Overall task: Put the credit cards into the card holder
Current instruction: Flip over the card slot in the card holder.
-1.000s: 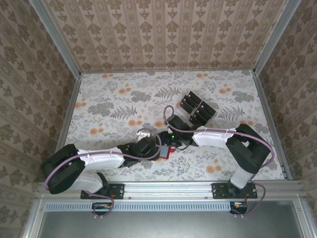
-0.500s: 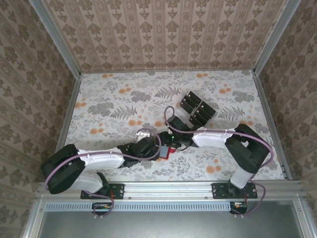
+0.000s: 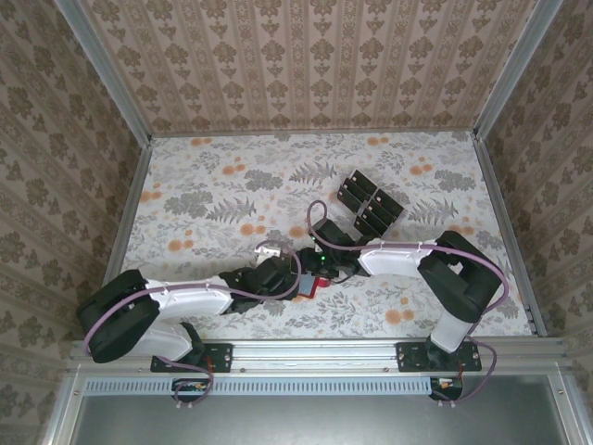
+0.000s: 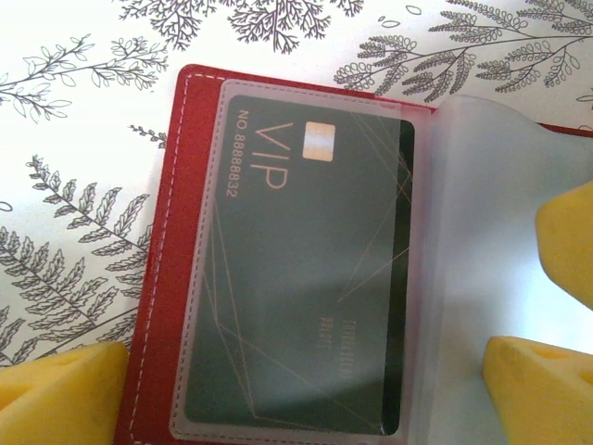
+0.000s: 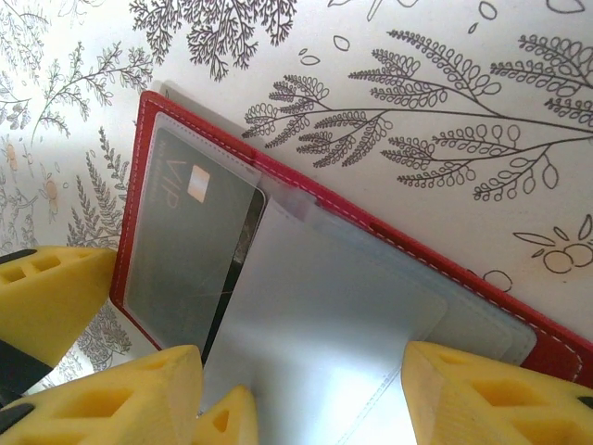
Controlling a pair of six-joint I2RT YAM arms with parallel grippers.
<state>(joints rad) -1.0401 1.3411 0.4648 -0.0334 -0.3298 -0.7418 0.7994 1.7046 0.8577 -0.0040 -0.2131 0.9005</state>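
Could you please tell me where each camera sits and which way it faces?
Top external: above and behind the arms, looking down on the floral table; left arm and right arm reach in from the bottom, meeting over the red card holder.
Left wrist: on the left arm, facing down at the open card holder; yellow fingertips in the bottom corners.
Right wrist: on the right arm, facing down at it from another angle; yellow fingertips along the bottom.
Shared: both wrist views show the VIP card in its clear sleeve.

The card holder (image 4: 156, 278) looks red leatherette with frosted plastic sleeves (image 4: 500, 232).
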